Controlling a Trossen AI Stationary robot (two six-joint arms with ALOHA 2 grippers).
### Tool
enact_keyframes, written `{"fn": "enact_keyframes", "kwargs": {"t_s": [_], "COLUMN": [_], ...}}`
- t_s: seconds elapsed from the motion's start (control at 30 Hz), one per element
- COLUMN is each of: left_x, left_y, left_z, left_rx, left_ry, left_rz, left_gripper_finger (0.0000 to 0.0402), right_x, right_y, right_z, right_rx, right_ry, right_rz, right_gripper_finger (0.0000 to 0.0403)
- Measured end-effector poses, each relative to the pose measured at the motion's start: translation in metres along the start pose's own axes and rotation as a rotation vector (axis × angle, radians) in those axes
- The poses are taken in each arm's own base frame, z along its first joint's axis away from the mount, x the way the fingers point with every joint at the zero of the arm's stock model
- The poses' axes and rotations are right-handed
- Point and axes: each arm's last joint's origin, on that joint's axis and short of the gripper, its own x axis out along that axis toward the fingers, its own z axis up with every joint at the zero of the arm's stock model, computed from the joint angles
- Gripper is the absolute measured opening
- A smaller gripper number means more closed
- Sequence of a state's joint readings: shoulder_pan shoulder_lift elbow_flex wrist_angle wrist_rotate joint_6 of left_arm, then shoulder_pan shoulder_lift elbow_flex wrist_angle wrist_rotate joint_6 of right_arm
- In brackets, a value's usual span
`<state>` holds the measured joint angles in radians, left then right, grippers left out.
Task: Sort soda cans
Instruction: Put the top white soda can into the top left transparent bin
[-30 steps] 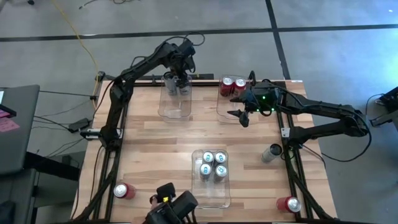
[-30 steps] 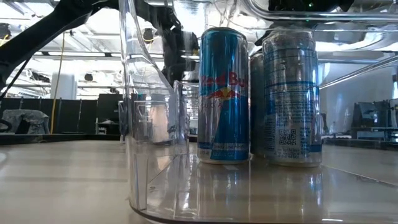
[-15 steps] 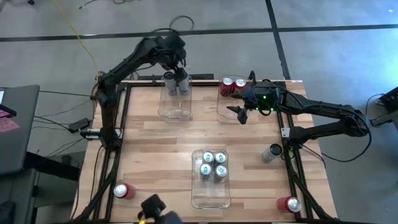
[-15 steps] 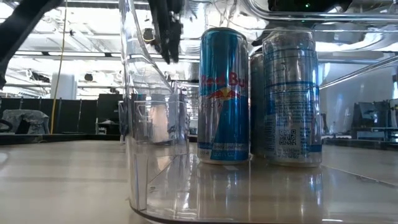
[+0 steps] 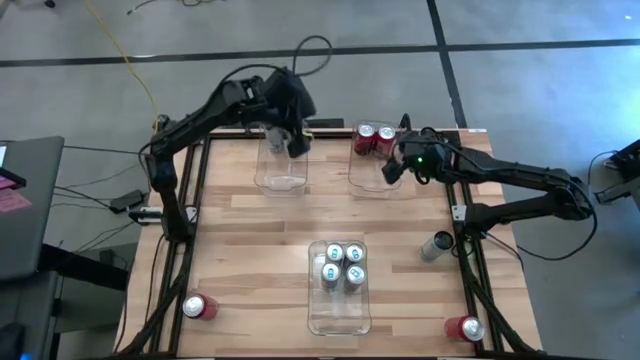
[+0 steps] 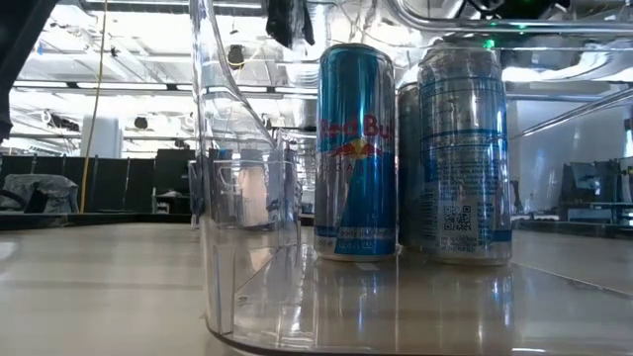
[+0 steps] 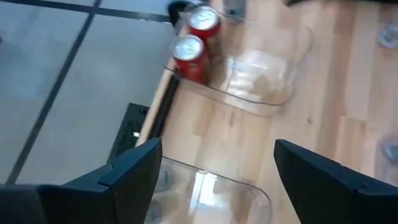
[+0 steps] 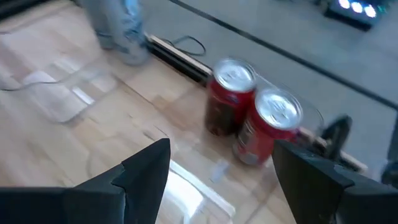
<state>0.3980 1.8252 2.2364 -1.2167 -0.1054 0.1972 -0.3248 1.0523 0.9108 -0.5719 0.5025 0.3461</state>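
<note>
My left gripper hangs open and empty above the far-left clear bin; grey cans in that bin are mostly hidden beneath it. My right gripper is open and empty over the far-right bin, just short of two red cans standing upright at its far end. Several silver-blue cans stand in the near centre bin. Loose on the table are a red can, another red can and a grey can.
The centre bin's clear wall fills the front of the low view. Black frame rails run along the table's left edge and right edge. Bare wood lies between the far bins and the centre bin.
My left gripper has risen from among the grey cans in the far-left bin and now hangs above them; in the low view it has climbed to the picture's top. My right gripper has drawn back slightly toward the red cans at the far end of its bin.
</note>
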Motion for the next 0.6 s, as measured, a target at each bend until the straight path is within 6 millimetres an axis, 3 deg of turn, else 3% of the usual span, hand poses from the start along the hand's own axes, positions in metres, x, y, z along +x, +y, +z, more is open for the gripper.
{"fn": "enact_keyframes", "kwargs": {"t_s": [0.23, 0.47, 0.6], "left_x": [-0.011, -0.055, -0.074], "left_y": [-0.007, -0.013, -0.021], "left_z": [-0.003, -0.016, -0.024], "left_rx": [-0.033, -0.089, -0.1], "left_ry": [0.009, 0.016, -0.008], "left_rz": [-0.015, -0.016, 0.02], "left_gripper_finger": [0.0306, 0.0306, 0.0306], "right_x": [-0.003, -0.018, -0.018], "right_y": [-0.017, -0.059, -0.084], "right_z": [0.01, 0.033, 0.032], "right_rx": [0.028, 0.136, 0.195], "right_ry": [0.045, 0.128, 0.202], "right_rz": [-0.075, -0.246, -0.339], "right_gripper_finger": [0.0299, 0.0292, 0.0282]}}
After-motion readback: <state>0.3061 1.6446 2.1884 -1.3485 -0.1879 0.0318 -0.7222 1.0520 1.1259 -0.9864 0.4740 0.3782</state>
